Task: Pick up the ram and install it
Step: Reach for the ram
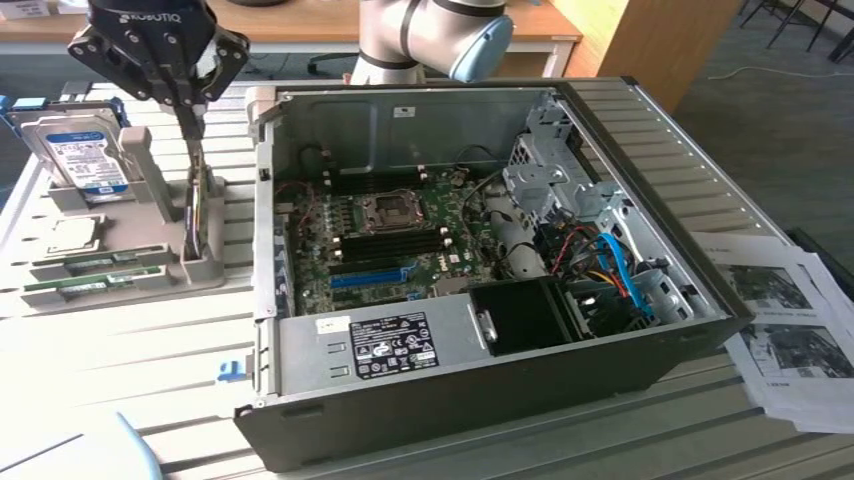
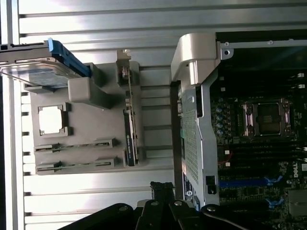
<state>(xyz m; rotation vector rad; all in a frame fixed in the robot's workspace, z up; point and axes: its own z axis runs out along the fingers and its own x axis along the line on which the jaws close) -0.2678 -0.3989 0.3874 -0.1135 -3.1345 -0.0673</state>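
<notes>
Green ram (image 1: 100, 264), grey tray (image 1: 144, 236) (hard drive (image 1: 83, 150) label blue and white).

Ram (image 1: 104, 262): long, narrow green board, row of small dark chips along its length. Seated lengthwise in groove of grey holder (image 1: 140, 240), on exterior view's left of open PC case (image 1: 441, 420), well apart from it. Second stick (image 1: 91, 286), same look, in next groove, parallel and just beside first, nearest holder's front edge. Both level, untouched, ends held by groove blocks.
</notes>
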